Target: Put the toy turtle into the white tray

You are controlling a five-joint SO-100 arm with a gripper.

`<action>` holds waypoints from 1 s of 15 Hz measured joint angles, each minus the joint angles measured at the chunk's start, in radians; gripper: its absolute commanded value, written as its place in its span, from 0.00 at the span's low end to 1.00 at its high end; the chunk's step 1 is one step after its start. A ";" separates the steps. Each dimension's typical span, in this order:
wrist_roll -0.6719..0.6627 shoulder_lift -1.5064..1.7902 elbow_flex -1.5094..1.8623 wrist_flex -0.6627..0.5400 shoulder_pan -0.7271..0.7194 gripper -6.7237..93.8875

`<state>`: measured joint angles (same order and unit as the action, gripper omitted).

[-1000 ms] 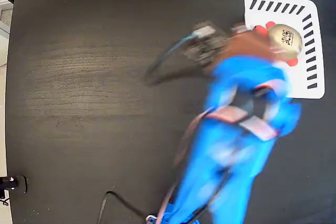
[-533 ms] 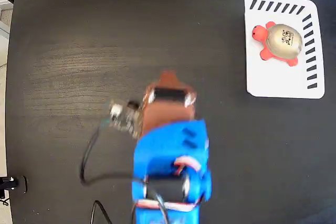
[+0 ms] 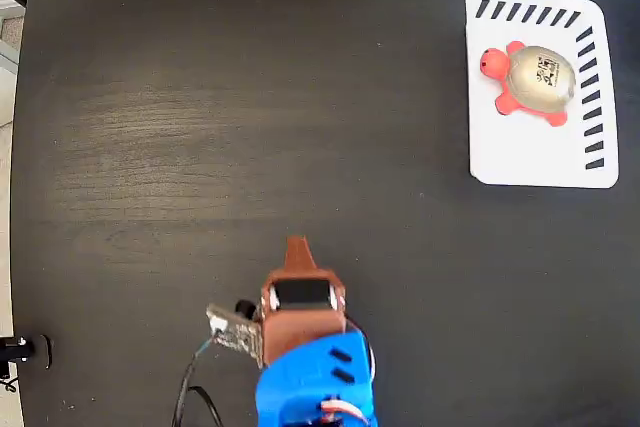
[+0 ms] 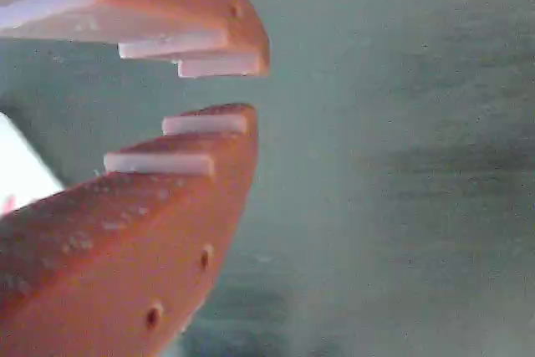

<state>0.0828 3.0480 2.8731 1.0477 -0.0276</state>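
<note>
The toy turtle [image 3: 528,80] lies inside the white tray [image 3: 535,152], in its upper half, with the red-coral head pointing to the left in the fixed view. Its domed shell is shiny, metallic beige, with a black square code mark on top. The tray is flat, with rounded corners and short black slanted stripes along its top and right edges. It rests on the dark bench [image 3: 220,127], which has a fine wood grain. The pincer [image 3: 297,247] is well apart from the tray, down and to the left. In the wrist view its orange fingers [image 4: 201,152] have white stepped pads; the gap is narrow and holds nothing.
</note>
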 measured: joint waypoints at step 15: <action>0.008 0.195 0.055 0.206 -0.020 0.07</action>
<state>0.0905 3.2428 2.9284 1.2533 -0.0476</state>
